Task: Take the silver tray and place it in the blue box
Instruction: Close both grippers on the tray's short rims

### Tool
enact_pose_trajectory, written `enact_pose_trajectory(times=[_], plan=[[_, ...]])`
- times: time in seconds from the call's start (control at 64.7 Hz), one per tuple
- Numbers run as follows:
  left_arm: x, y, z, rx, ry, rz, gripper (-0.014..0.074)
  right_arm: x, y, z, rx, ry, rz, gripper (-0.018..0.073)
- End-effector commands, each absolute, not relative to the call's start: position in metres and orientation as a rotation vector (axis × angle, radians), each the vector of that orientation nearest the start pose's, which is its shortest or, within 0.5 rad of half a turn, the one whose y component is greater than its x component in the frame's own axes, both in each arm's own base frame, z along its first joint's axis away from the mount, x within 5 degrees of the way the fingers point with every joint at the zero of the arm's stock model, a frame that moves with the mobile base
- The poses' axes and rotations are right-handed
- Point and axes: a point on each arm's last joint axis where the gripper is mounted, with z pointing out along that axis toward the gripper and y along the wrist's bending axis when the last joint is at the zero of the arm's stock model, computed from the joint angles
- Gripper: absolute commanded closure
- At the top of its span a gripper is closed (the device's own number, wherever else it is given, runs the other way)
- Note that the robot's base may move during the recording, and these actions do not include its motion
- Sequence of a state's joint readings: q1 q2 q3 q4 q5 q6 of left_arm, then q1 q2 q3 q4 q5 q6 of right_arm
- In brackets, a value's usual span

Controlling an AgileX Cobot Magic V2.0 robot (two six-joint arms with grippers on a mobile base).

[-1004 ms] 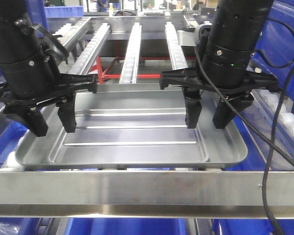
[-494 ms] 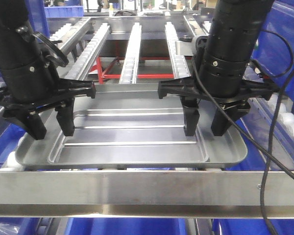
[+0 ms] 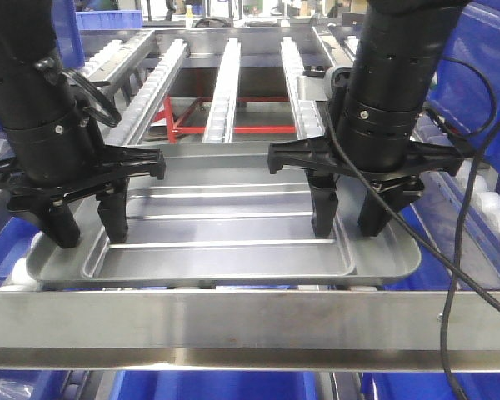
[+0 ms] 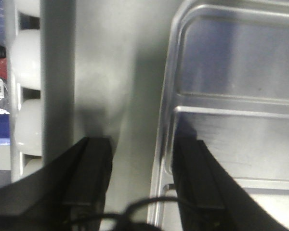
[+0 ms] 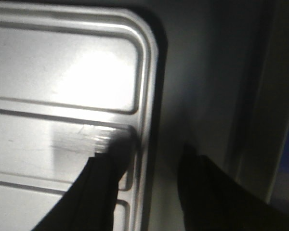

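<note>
The silver tray lies flat on the roller rack, long side toward the camera. My left gripper is open and hangs low over the tray's left side. In the left wrist view the left gripper straddles the raised edge of the tray. My right gripper is open over the tray's right side. In the right wrist view the right gripper has one finger over the tray's inner panel and one outside the rim. Neither holds anything. Blue plastic shows below the front rail; I cannot tell whether it is the blue box.
A flat steel rail crosses the front, just below the tray. Three roller tracks run back behind the tray over a red frame. Blue crates stand at the right and more blue plastic at the left. A black cable hangs from the right arm.
Both grippers have come down closer to the tray, still open. The tray has not moved.
</note>
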State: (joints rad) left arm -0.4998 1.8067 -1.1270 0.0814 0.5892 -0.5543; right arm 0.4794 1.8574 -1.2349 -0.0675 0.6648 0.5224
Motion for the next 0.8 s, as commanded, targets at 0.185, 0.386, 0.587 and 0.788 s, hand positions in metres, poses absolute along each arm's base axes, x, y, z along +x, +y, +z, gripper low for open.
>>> enact_pose_trajectory(times=[0.185,0.386,0.587,0.788], plan=[[0.3188,-0.1719,0.2039,0.018,2.694,-0.249,0.0368,0.3402,0.1720,0.2166,-0.019,2.679,0.242,0.0145],[0.3188,-0.1719,0.2039,0.018,2.694,-0.249,0.0368,0.3403,0.1721,0.2166,-0.019,2.678,0.242,0.0145],[0.3188,-0.1719,0.2039,0.018,2.694,-0.249,0.0368,0.3403,0.1721,0.2167,-0.019,2.677,0.243,0.0145],[0.3187,-0.1721,0.2038,0.015,2.696,-0.252,0.0368,0.3409,0.1724,0.2160,-0.020,2.675,0.245,0.0145]])
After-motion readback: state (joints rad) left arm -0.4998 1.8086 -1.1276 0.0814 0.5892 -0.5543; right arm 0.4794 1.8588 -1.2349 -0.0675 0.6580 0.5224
